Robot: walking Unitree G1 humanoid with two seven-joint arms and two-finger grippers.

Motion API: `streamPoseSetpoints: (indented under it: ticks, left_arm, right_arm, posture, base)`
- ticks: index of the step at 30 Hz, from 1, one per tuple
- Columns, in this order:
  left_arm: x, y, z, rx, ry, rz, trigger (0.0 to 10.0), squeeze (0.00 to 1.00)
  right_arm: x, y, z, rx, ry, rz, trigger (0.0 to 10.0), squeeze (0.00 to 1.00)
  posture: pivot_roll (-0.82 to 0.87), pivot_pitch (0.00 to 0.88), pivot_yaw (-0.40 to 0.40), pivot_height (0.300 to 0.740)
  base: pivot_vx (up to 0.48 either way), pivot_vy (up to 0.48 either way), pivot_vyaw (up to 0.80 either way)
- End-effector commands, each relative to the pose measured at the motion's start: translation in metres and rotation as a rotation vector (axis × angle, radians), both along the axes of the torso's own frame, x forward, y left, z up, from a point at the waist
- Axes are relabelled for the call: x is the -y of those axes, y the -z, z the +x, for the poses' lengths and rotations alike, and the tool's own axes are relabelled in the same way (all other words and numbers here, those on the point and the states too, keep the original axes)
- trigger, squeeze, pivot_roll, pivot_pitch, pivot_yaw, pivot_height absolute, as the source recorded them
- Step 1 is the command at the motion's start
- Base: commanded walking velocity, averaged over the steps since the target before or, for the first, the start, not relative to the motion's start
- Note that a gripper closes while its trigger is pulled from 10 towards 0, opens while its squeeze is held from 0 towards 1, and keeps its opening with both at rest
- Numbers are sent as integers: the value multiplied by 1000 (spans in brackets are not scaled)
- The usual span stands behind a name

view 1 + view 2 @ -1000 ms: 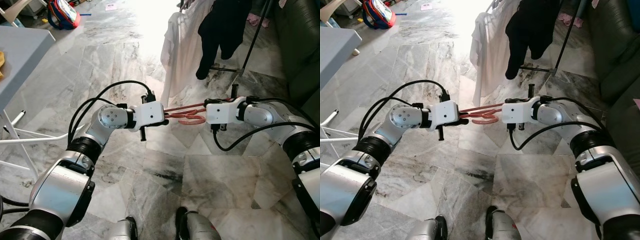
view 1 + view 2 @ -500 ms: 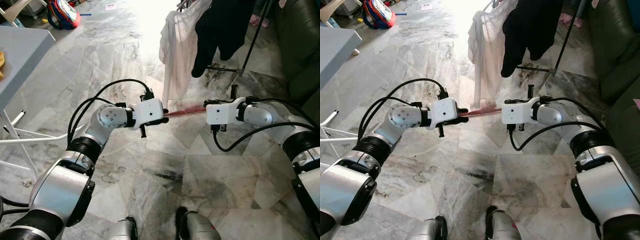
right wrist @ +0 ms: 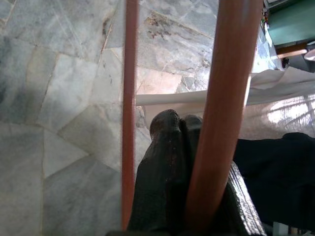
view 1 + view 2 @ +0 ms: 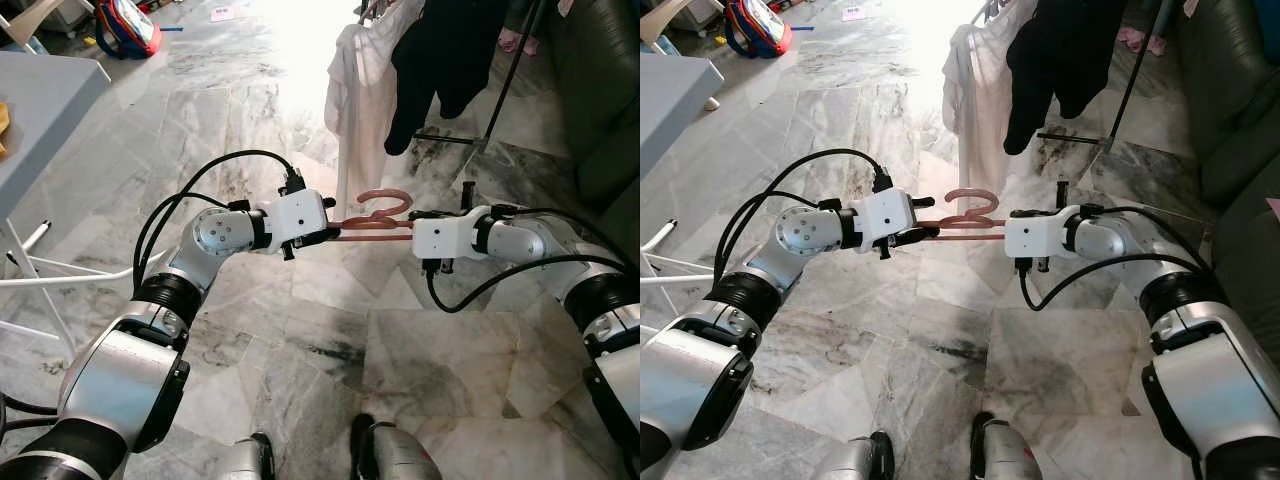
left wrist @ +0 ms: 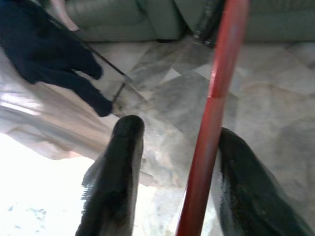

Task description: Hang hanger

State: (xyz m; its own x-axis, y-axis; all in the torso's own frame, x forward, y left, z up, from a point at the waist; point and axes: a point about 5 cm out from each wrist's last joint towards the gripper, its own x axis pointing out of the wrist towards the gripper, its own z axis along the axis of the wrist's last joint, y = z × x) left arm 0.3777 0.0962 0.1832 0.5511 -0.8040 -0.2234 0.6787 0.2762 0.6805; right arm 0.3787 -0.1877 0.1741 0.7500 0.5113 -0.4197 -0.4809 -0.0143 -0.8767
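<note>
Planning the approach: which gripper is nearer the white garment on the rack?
Left. The left gripper sits just below the white garment; the right gripper is off to its right, below the black garment.
</note>
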Motion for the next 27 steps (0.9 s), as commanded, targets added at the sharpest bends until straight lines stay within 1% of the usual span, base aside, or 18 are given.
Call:
streamPoseSetpoints:
  ticks: [1,3,4,6,9,10,12,27]
  left_arm:
    - [-7,-6,2,33,-23,-11,10000,1000]
    - [-7,-7,2,23,-18,-26,10000,1000]
    - [-8,-4,1,-5,-5,-26,10000,1000]
    - [-10,4,-3,-52,26,-3,10000,1000]
    - [-12,15,-7,-94,44,28,10000,1000]
    - [-13,21,-10,-122,66,48,10000,1000]
    - [-14,28,-14,-147,90,62,10000,1000]
    - [-14,29,-15,-154,92,60,10000,1000]
  right_arm:
    - [5,8,-3,-38,24,9,0,0]
    - [7,10,-3,-44,43,31,0,0]
    - [9,13,-4,-54,69,65,0,0]
    - [11,18,-6,-70,96,103,0,0]
    - [12,23,-7,-77,113,122,0,0]
    - [14,25,-8,-81,126,130,0,0]
    - [16,29,-9,-88,153,151,0,0]
    - [17,31,-10,-90,164,158,0,0]
  posture:
    - [-39,235,13,740]
    - [-39,235,11,740]
    - [-39,236,11,740]
    - [-41,237,12,740]
    - [-44,238,13,740]
    - [-46,239,13,740]
    - [-50,241,16,740]
    - [-52,241,16,740]
  base:
    - [0,0,0]
    - [0,0,0]
    - [0,0,0]
    - [0,0,0]
    - [0,0,0]
    - [0,0,0]
    - [0,0,0]
    - [0,0,0]
